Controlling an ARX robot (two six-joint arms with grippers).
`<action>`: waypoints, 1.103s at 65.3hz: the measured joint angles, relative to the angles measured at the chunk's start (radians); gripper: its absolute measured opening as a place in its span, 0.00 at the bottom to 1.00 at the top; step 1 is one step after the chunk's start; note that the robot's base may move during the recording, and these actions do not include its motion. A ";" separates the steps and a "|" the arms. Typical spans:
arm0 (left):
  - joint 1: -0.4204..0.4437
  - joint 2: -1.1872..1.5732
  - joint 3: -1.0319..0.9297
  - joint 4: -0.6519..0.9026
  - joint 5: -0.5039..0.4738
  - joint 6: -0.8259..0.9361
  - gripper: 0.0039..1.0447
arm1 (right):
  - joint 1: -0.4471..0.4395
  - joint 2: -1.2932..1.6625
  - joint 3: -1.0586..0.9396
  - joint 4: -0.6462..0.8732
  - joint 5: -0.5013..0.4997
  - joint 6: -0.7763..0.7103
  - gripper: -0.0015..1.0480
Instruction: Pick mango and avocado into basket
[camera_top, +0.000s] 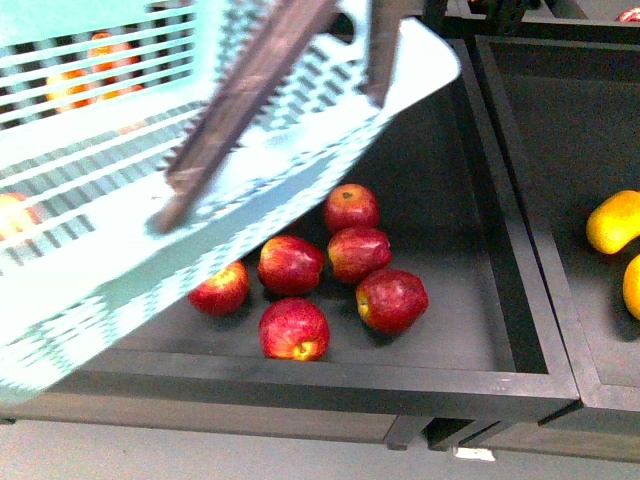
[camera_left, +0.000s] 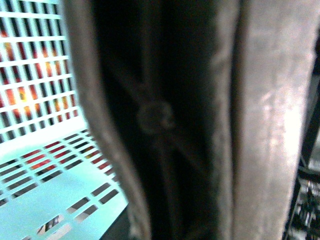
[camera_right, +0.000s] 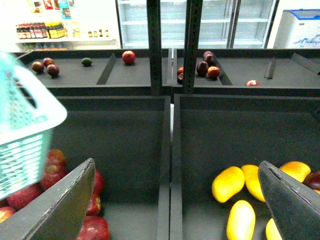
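While the basket hangs tilted over the red apples, your right gripper sits above the bin divider with jaws spread wide. Yellow mangoes lie in the right bin, open floor behind them. Left gripper's jaws: you cannot tell.

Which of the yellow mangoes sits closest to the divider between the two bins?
The plump, slanted mango at the pile's edge facing the divider; the other yellow mangoes all lie farther from that wall.
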 joint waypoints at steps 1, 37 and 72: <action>-0.023 0.030 0.034 -0.003 0.015 0.005 0.13 | 0.000 0.000 0.000 0.000 0.000 0.000 0.92; -0.243 0.219 0.248 0.012 0.158 0.079 0.13 | 0.000 0.000 0.000 0.000 0.001 0.000 0.92; -0.241 0.219 0.248 0.012 0.154 0.087 0.13 | 0.000 0.000 0.000 0.000 0.001 0.000 0.92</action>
